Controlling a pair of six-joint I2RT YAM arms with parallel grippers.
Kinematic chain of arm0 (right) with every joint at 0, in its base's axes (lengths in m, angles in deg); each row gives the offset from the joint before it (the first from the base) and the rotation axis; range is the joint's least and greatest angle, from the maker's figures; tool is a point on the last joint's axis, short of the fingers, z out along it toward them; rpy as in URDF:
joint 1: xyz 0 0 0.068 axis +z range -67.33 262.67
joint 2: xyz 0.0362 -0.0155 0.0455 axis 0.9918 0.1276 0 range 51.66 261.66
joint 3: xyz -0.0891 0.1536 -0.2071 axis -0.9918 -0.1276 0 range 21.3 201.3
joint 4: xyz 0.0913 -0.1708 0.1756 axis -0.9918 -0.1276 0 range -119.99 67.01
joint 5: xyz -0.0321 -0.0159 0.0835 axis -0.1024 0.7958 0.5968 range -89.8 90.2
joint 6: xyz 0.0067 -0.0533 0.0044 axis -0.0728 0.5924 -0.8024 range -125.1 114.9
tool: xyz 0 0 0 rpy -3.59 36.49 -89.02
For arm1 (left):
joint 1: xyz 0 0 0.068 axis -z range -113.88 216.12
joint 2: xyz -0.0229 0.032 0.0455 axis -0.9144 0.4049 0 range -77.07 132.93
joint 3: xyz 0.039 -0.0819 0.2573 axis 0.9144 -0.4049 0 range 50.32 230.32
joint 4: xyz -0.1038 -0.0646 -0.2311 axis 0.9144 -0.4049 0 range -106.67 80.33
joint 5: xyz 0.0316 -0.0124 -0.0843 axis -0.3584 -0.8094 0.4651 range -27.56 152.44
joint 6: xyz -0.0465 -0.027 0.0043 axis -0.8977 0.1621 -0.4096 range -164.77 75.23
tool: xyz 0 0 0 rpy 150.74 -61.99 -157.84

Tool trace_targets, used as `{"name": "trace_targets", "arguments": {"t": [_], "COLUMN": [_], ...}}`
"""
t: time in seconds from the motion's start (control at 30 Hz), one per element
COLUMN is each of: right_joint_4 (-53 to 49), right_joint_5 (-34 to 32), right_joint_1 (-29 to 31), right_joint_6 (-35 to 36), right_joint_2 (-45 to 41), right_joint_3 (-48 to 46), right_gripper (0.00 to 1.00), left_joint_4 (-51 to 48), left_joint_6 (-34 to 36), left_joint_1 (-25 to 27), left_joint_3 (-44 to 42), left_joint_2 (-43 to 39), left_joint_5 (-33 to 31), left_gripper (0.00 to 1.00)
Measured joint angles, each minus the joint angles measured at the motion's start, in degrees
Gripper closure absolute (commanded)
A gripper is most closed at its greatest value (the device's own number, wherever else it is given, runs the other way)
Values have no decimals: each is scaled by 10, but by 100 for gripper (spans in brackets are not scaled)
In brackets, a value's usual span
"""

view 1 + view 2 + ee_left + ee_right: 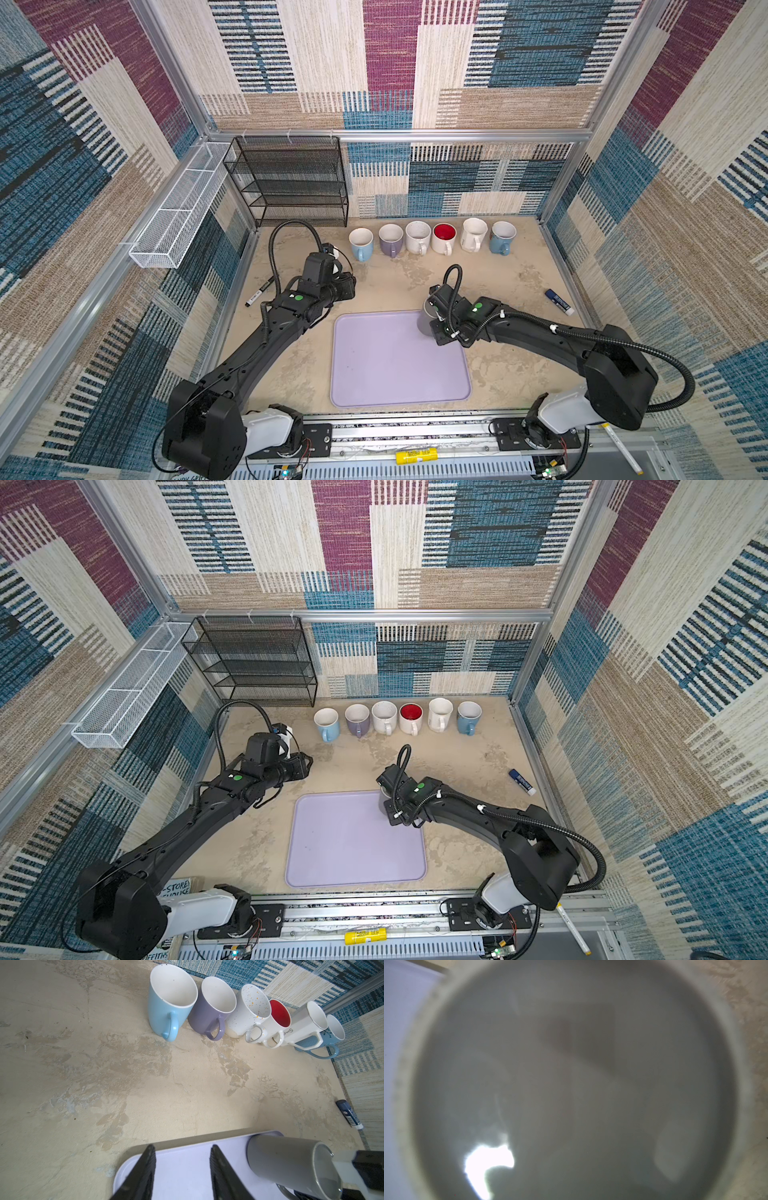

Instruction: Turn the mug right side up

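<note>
The grey mug (424,322) sits upright on the far right corner of the lavender tray (395,374), the right gripper (436,329) clamped shut, apparently on its handle, to flip it, while the left gripper (182,1147) hovers open.

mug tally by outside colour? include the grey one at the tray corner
Light blue mug: 1
Purple mug: 1
White mugs: 3 (speckled, red-lined, lettered)
Dusty blue mug: 1
Grey mug: 1
Total: 7
</note>
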Motion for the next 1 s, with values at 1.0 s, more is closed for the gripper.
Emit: {"name": "trace_targets", "arguments": {"t": [1.0], "right_joint_4": [89], "right_joint_5": [26], "right_joint_1": [-8], "right_joint_6": [35], "right_joint_2": [-66], "right_joint_3": [1], "right_gripper": [100], "left_joint_4": [-1], "left_joint_6": [0], "left_joint_1": [0], "left_joint_3": [-8], "left_joint_2": [-40], "left_joint_5": [44], "left_gripper": [57]}}
